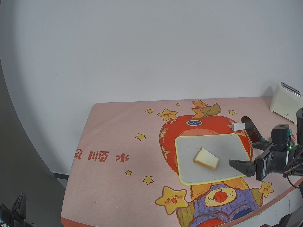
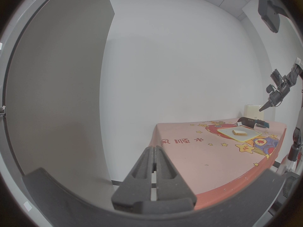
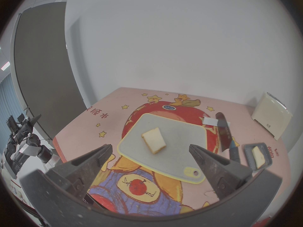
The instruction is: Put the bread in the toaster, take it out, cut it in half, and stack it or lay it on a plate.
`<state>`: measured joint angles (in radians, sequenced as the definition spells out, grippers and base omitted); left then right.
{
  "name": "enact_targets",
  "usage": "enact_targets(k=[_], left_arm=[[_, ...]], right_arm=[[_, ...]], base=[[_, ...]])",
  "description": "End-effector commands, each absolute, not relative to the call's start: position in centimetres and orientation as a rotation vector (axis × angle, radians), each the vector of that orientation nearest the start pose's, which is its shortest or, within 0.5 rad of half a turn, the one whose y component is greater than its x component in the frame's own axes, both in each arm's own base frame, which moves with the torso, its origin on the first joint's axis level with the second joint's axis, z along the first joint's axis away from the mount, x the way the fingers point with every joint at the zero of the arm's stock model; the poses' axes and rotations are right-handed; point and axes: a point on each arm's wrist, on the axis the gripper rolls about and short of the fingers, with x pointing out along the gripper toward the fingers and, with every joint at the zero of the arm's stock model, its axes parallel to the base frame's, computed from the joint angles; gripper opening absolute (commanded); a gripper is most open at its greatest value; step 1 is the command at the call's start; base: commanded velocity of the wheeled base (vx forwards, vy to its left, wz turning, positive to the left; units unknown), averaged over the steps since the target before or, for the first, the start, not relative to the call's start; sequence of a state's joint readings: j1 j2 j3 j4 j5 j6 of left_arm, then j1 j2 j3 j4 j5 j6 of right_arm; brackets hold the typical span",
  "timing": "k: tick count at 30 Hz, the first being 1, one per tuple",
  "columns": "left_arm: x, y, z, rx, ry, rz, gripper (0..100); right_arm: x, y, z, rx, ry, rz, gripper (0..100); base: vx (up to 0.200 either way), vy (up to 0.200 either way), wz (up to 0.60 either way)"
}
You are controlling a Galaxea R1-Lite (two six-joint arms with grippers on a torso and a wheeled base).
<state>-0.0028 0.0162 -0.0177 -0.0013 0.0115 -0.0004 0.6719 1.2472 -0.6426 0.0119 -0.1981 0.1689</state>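
Observation:
A half slice of bread (image 1: pixel 206 159) (image 3: pixel 153 140) (image 2: pixel 240 132) lies on the grey, yellow-rimmed cutting board (image 1: pixel 221 142) (image 3: pixel 183 142). My right gripper (image 1: pixel 244 155) (image 3: pixel 150 146) hangs open above the board's right end, a short way from the bread, with nothing between its fingers. A second piece of bread (image 3: pixel 258 153) rests in a small grey plate (image 3: pixel 249 150) right of the board. The dark knife (image 1: pixel 252 128) (image 3: pixel 224 131) lies beside the board, its blade on a white block (image 1: pixel 237 126). The cream toaster (image 1: pixel 285 101) (image 3: pixel 271 115) stands at the back right. My left gripper (image 2: pixel 154 161) is shut, off the table's left side.
The pink cartoon tablecloth (image 1: pixel 120 142) covers the table, and its left half holds nothing. A plain white wall rises behind the table. A dark grey panel (image 2: pixel 56 79) stands off to the left.

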Motion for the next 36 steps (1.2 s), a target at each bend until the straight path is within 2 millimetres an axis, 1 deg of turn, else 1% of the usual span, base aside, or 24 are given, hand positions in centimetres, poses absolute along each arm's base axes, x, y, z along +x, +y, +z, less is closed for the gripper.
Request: enact_targets(k=[1, 4, 7, 9, 10, 13, 16, 20, 23, 24, 26, 29, 33, 36], left_arm=[[-2.3, 0.0, 7.6, -0.002, -0.002, 0.009, 0], [-2.3, 0.0, 7.6, -0.002, -0.002, 0.009, 0], [-2.3, 0.0, 7.6, -0.002, -0.002, 0.009, 0], [-2.3, 0.0, 7.6, -0.002, -0.002, 0.009, 0], [-2.3, 0.0, 7.6, -0.003, -0.002, 0.009, 0], [-2.3, 0.0, 7.6, -0.003, -0.002, 0.009, 0], [-2.3, 0.0, 7.6, -0.006, -0.002, 0.009, 0], [-2.3, 0.0, 7.6, -0.005, -0.002, 0.011, 0], [-2.3, 0.0, 7.6, -0.008, -0.003, 0.011, 0], [-2.3, 0.0, 7.6, -0.008, -0.002, 0.011, 0], [-2.3, 0.0, 7.6, -0.006, -0.002, 0.009, 0], [-2.3, 0.0, 7.6, -0.008, -0.002, 0.009, 0], [-2.3, 0.0, 7.6, -0.008, -0.002, 0.011, 0], [-2.3, 0.0, 7.6, -0.008, -0.003, 0.011, 0]], right_arm=[[14.5, 11.3, 17.7, -0.109, 0.658, 0.414, 100], [14.7, 11.6, 17.2, -0.124, 0.681, 0.422, 100], [14.3, 12.2, 17.6, -0.134, 0.663, 0.457, 100], [14.3, 12.2, 17.7, -0.134, 0.661, 0.456, 100], [14.6, 12.4, 18.4, -0.124, 0.637, 0.457, 100], [14.9, 12.6, 18.9, -0.114, 0.620, 0.454, 100], [16.4, 13.0, 20.0, -0.094, 0.595, 0.432, 100], [17.4, 13.4, 20.7, -0.082, 0.582, 0.410, 100], [17.4, 13.2, 19.9, -0.076, 0.616, 0.417, 100], [17.5, 13.2, 19.4, -0.082, 0.634, 0.417, 100], [17.8, 13.4, 17.7, -0.117, 0.693, 0.404, 100], [18.7, 13.9, 16.3, -0.138, 0.745, 0.386, 100], [19.4, 14.2, 15.6, -0.149, 0.774, 0.375, 100], [19.6, 14.3, 15.3, -0.151, 0.784, 0.372, 100]], base=[[0.000, 0.000, 0.00], [0.000, 0.000, 0.00], [0.000, 0.000, 0.00], [0.000, 0.000, 0.00], [0.000, 0.000, 0.00], [0.000, 0.000, 0.00], [0.000, 0.000, 0.00], [0.000, 0.000, 0.00], [0.000, 0.000, 0.00], [0.000, 0.000, 0.00], [0.000, 0.000, 0.00], [0.000, 0.000, 0.00], [0.000, 0.000, 0.00], [0.000, 0.000, 0.00]])
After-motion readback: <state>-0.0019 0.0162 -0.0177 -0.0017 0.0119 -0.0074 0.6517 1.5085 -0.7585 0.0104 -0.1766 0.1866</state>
